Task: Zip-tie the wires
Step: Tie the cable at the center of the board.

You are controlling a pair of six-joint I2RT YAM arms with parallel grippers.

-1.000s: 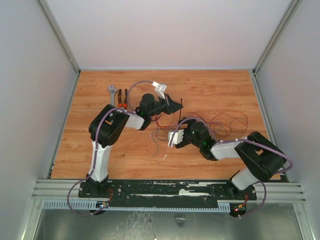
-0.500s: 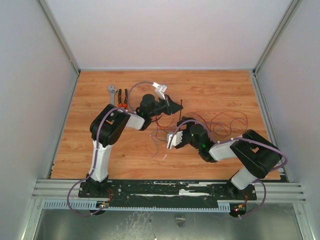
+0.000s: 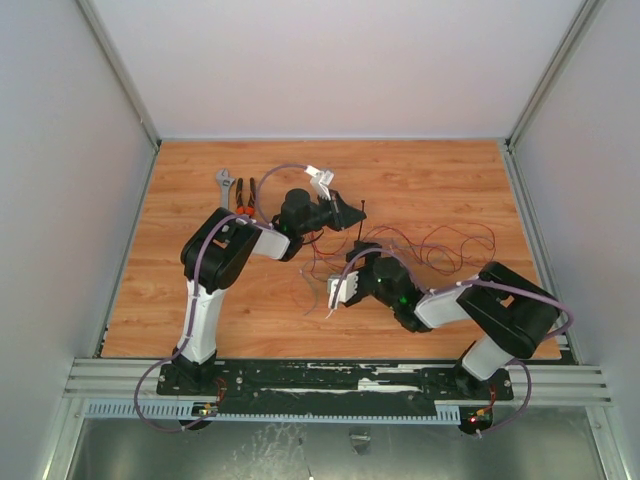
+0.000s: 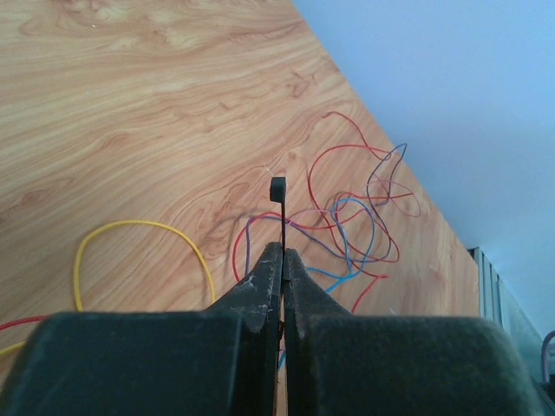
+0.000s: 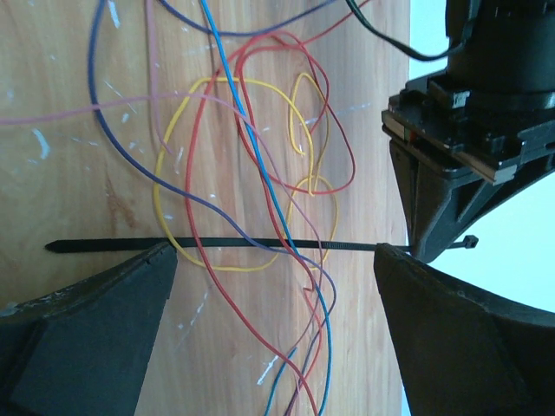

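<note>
My left gripper (image 4: 282,253) is shut on the zip tie (image 4: 277,189), a thin black strip whose small head sticks out past the fingertips. From above, the left gripper (image 3: 347,212) sits mid-table, and the zip tie (image 3: 359,225) runs from it toward the right gripper (image 3: 360,262). My right gripper (image 5: 275,253) stands open and points down at the table. The zip tie (image 5: 217,247) lies crosswise at its fingertips. The wires (image 5: 260,173), red, yellow, blue and purple, cross the strip between the open fingers. More of the wires (image 3: 450,245) trail off to the right.
A grey wrench (image 3: 226,185) and orange-handled pliers (image 3: 245,196) lie at the back left of the wooden table (image 3: 200,290). A yellow wire loop (image 4: 147,227) lies left of the left gripper. White walls close in the table on three sides.
The right wrist has shifted left and toward the near edge, its elbow folding in. The left gripper has stayed in place, still shut on the zip tie.
</note>
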